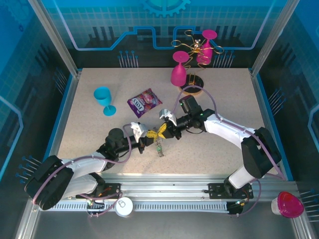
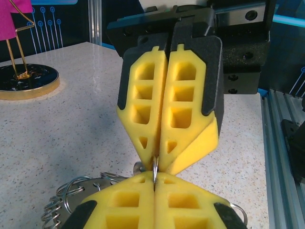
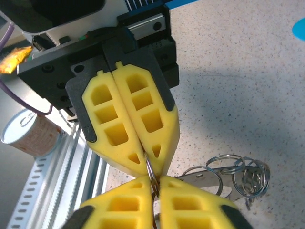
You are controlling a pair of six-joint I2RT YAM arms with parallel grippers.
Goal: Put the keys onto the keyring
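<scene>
At the middle of the table [image 1: 89,139], the left gripper [image 2: 155,177] and right gripper [image 3: 153,181] meet tip to tip, each with jaws closed on one thin wire of the keyring [image 3: 217,177], whose small loops trail beside them. Farther back, the purple snack packet [image 1: 144,102] carries white lettering too small to read.

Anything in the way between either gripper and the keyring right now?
Nothing visible. The left gripper and right gripper meet tip to tip, both shut on the same thin wire loop of the keyring. Its other loops spread off to one side, clear of the fingers.
</scene>
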